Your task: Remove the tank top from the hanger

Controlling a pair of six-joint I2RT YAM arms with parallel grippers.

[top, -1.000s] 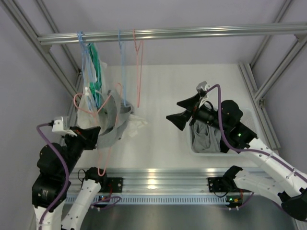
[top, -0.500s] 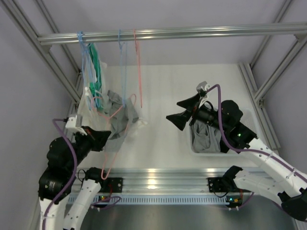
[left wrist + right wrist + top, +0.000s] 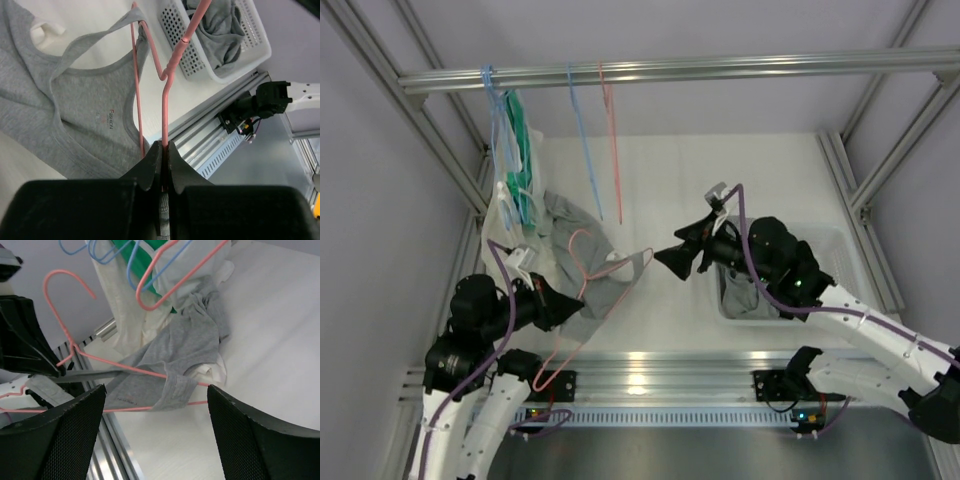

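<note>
The grey tank top [image 3: 582, 232] hangs on a pink wire hanger [image 3: 616, 268], low over the white table at the left. My left gripper [image 3: 570, 304] is shut on the hanger's neck; in the left wrist view the pink wire [image 3: 164, 115] runs up from between the closed jaws [image 3: 164, 146], with the tank top [image 3: 60, 110] spread to their left. One strap [image 3: 638, 260] wraps the hanger's right end. My right gripper [image 3: 672, 248] is open and empty just right of that end. In the right wrist view [image 3: 157, 432] the top [image 3: 187, 347] and hanger [image 3: 127, 368] lie ahead of the fingers.
A metal rail [image 3: 720, 68] crosses the top, with blue hangers [image 3: 582, 140], a bare pink hanger [image 3: 613, 150], and green and white garments [image 3: 515, 150] at its left end. A white basket [image 3: 825, 240] holding grey clothes stands on the right. An aluminium bar [image 3: 650, 365] edges the table's near side.
My left gripper has carried the pink hanger with the tank top rightward and lower, away from the hanging clothes. My right gripper has moved left, close to the hanger's right end.
</note>
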